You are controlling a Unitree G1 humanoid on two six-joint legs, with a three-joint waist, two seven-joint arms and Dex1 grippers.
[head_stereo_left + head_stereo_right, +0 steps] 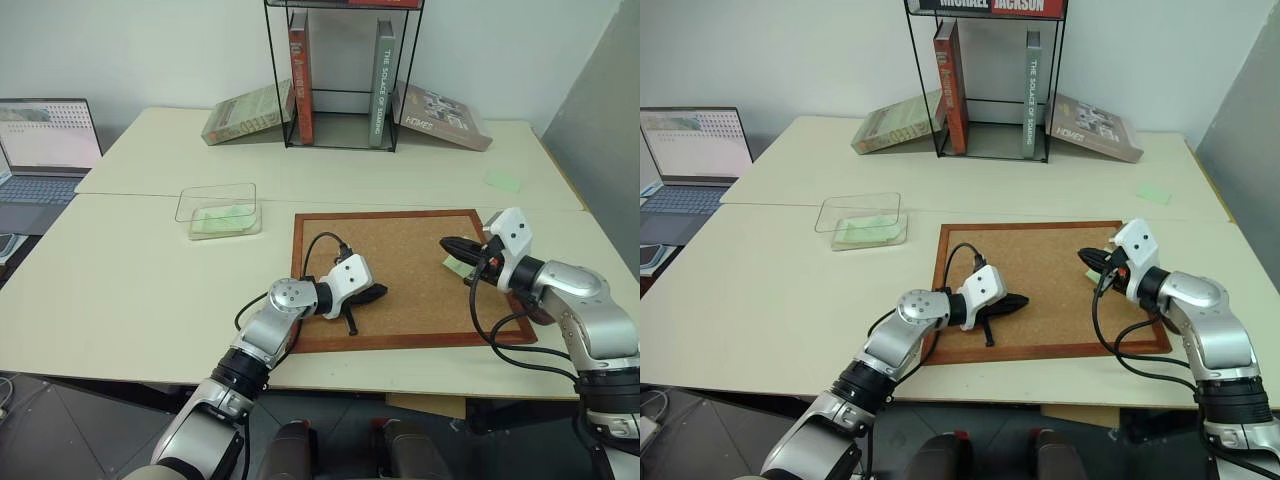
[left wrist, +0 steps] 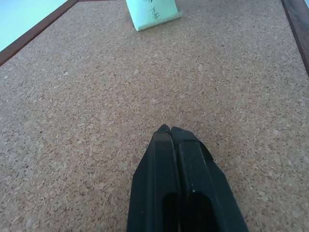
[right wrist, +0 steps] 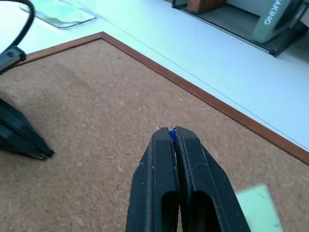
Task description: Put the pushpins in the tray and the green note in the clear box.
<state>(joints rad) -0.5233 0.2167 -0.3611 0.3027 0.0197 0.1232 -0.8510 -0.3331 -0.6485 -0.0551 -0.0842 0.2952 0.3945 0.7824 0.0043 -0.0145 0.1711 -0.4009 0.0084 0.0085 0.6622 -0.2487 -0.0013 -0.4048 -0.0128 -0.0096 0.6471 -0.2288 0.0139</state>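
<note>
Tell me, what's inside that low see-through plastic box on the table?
The low clear plastic box holds flat pale green paper slips lying on its bottom. Whether anything lies beneath those slips cannot be seen.

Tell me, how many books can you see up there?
At least 5: one lying on the rack's upper shelf, two upright in the black wire rack, a red book and a grey book, plus one leaning book on its left and another on its right.
</note>
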